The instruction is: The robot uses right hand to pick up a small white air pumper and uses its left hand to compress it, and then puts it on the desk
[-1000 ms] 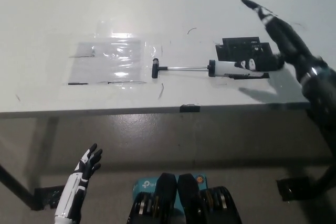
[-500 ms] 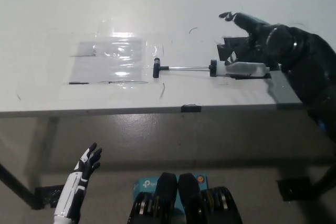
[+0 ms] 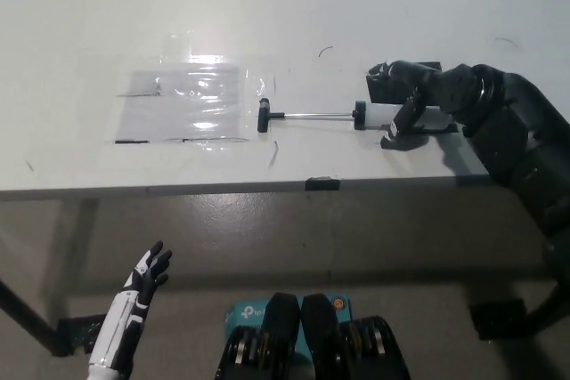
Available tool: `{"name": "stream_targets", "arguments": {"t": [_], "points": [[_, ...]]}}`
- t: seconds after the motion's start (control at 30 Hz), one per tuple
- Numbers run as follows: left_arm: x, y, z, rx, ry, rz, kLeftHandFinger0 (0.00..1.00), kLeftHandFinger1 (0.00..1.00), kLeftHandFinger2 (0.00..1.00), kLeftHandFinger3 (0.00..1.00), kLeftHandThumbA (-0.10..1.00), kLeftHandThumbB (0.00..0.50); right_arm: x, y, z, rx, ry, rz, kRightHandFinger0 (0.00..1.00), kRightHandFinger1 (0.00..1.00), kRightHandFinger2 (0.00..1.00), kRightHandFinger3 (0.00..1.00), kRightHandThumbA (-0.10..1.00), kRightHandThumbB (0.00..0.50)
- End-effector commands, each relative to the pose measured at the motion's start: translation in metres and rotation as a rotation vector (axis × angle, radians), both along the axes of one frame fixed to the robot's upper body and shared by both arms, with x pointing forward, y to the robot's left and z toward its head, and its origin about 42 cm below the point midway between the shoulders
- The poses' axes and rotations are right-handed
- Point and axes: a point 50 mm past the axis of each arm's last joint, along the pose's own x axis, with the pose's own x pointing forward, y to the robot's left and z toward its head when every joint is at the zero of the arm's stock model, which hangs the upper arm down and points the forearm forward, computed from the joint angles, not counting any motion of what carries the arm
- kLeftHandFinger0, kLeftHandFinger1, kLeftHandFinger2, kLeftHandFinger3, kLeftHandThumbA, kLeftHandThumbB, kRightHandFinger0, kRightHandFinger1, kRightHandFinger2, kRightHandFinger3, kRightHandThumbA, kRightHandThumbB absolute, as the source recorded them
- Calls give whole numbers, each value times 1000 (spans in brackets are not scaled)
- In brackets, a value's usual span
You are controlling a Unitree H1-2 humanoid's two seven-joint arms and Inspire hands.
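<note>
You're at the pick-up: the right hand (image 3: 411,106) arches over the air pumper's (image 3: 356,116) white barrel on the desk (image 3: 80,33), fingers apart. Next, close them. The left hand (image 3: 142,280) waits low, open.

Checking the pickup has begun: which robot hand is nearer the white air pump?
Right. The right robot hand is over the pump body; the left robot hand is in front of the desk edge.

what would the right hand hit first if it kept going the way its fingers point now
Probably the white air pumper: the right hand curls over its body, fingers aimed down at it and the desk. Depth is unclear.
</note>
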Motion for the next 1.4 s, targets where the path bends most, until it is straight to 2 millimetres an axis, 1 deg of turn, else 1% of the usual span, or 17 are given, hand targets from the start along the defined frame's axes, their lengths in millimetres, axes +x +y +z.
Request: {"name": "stream_targets", "arguments": {"t": [0.0, 0.23, 0.27, 0.3, 0.33, 0.37, 0.43, 0.47, 0.53, 0.6, 0.73, 0.9, 0.97, 1.03, 1.1, 1.23, 1.37], "points": [[4, 4, 11, 21, -67, -28, 1000, 1000, 1000, 1000, 1000, 80, 11, 8, 39, 41, -22, 1, 1000, 1000, 1000, 1000, 1000, 500], [6, 5, 11, 15, -68, -26, 1000, 1000, 1000, 1000, 1000, 99, 11, 2, 33, -62, -28, 40, 1000, 1000, 1000, 1000, 1000, 466], [6, 5, 11, 17, -69, -25, 1000, 1000, 1000, 1000, 1000, 98, 11, 2, 28, -122, -67, 14, 1000, 1000, 1000, 1000, 963, 487], [6, 5, 11, 18, -70, -25, 1000, 1000, 1000, 1000, 1000, 101, 11, 3, 26, -137, -86, 3, 972, 1000, 994, 1000, 806, 444], [6, 5, 11, 17, -70, -25, 1000, 1000, 1000, 1000, 1000, 100, 9, 4, 19, -181, -133, -7, 778, 834, 828, 893, 572, 324], [6, 5, 11, 16, -69, -24, 1000, 1000, 1000, 1000, 1000, 106, 7, 6, 8, -270, -202, 10, 417, 512, 558, 647, 150, 285], [5, 5, 11, 8, -69, -24, 1000, 1000, 1000, 1000, 1000, 111, 1, 9, -11, -435, -306, 76, 54, 178, 291, 368, -94, 284], [5, 5, 11, 7, -69, -25, 1000, 1000, 1000, 1000, 1000, 111, -1, 9, -15, -436, -314, 85, 2, 132, 247, 288, -100, 284], [5, 6, 11, 9, -64, -28, 1000, 1000, 1000, 1000, 1000, 127, -5, 8, -25, -464, -328, 112, 143, 282, 397, 435, -100, 281], [8, 9, 13, 7, -63, -32, 967, 1000, 1000, 1000, 1000, 127, -6, 8, -29, -468, -346, 130, 222, 305, 408, 528, -100, 260], [11, 9, 14, 3, -71, -37, 882, 957, 987, 1000, 1000, 115, -7, 4, -29, -439, -394, 139, 61, 144, 250, 391, -100, 253], [13, 11, 15, 5, -78, -43, 850, 909, 941, 1000, 1000, 122, -7, -1, -30, -413, -421, 144, 0, 9, 125, 290, -100, 218], [14, 13, 17, 5, -69, -43, 842, 893, 927, 1000, 1000, 116, -9, -5, -32, -387, -437, 145, 0, 50, 228, 245, -100, 212], [14, 12, 17, 7, -70, -42, 831, 877, 916, 1000, 1000, 120, -9, -7, -33, -376, -442, 144, 0, 221, 617, 307, -100, 198], [14, 13, 17, 15, -70, -47, 803, 855, 897, 1000, 1000, 122, -11, -12, -37, -349, -447, 137, 13, 414, 839, 445, -100, 200], [14, 12, 17, 17, -79, -50, 767, 824, 866, 1000, 1000, 120, -12, -17, -34, -266, -504, 127, 86, 557, 955, 811, -100, 152], [13, 11, 18, -2, -95, -45, 774, 836, 866, 1000, 1000, 117, -15, -20, -27, -121, -600, 123, 1, 421, 835, 735, -100, 135]]}}
